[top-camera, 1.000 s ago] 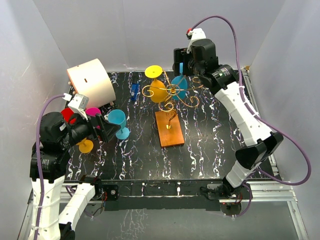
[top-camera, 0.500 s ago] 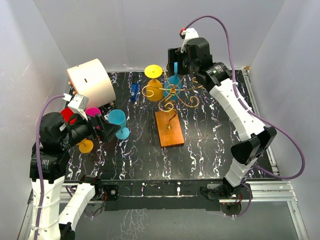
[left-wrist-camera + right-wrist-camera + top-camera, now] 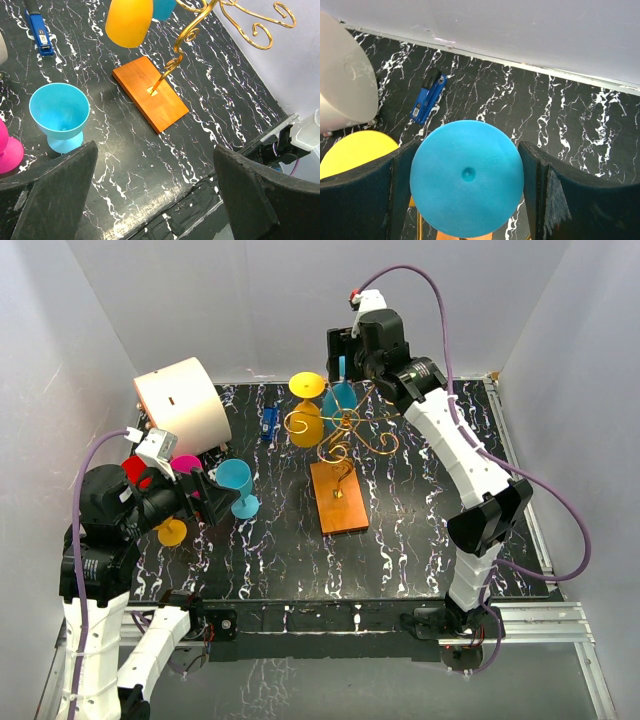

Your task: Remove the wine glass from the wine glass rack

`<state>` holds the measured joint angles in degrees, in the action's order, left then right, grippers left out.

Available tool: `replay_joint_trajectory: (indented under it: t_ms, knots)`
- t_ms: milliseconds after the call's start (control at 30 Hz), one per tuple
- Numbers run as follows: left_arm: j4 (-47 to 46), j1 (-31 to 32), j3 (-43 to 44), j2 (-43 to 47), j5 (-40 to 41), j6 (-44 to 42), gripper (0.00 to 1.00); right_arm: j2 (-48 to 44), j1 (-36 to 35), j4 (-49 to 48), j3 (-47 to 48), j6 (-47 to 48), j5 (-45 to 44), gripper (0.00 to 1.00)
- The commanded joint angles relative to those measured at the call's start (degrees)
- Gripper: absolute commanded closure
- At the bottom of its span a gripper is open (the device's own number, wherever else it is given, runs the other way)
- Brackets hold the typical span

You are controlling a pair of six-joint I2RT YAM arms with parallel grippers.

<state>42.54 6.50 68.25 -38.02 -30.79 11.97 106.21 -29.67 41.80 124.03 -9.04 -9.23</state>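
Quick rundown, clock positions as seen from above the worktop (image 3: pixel 420 530). The wine glass rack (image 3: pixel 338 498) stands about mid-worktop, its wooden base lying flat and the gold wire curling up toward 12 o'clock.

The right arm reaches all the way over to the far side. The right pincer (image 3: pixel 342 365) sits at the 12 o'clock side of the rack's hub, clamped on the blue wine glass (image 3: pixel 466 177). In the wrist view the round foot of the glass fills the gap, and both fingers (image 3: pixel 360 200) press against its edges. The glass hangs bowl-down right by the gold scrolls. I can't tell whether it's clear of the wire or still hooked on it.

A yellow wine glass (image 3: pixel 308 420) hangs upside down on the rack at about 10 o'clock of the hub, just beside the blue one.

The left pincer (image 3: pixel 155 150) is over at the worktop's 9 o'clock edge, fingers spread wide apart with nothing between them. Just ahead of it a light blue goblet (image 3: pixel 59 115) stands upright, with a pink one (image 3: pixel 7 147) beside it. A blue stapler (image 3: pixel 268 423) lies toward 11 o'clock, next to a big cream cylinder (image 3: pixel 183 405) tipped on its side.
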Motion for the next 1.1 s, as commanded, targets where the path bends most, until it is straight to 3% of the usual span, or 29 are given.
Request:
replay_joint_trajectory:
  t_ms: [0,500,733,900,1067]
  knots:
    - [0.5,0.2,0.5,-0.1,0.0,-0.5,0.01,0.6,0.1,-3.4,4.5,1.1,-5.2,0.47]
    - [0.3,0.2,0.9,-0.9,0.5,1.1,0.01,-1.2,0.1,-6.4,2.3,5.9,-25.6,0.47]
    - [2.2,0.2,2.2,-2.5,8.5,5.8,0.01,-9.6,0.1,-12.8,-5.8,7.8,-32.6,0.48]
    - [3.1,0.2,2.7,-2.5,13.5,12.1,0.01,-18.8,0.1,-15.2,-12.8,5.2,-29.8,0.48]
    - [-0.3,0.2,1.7,-1.5,9.4,19.2,0.01,-29.0,0.1,-18.6,-19.8,-0.9,-19.6,0.48]
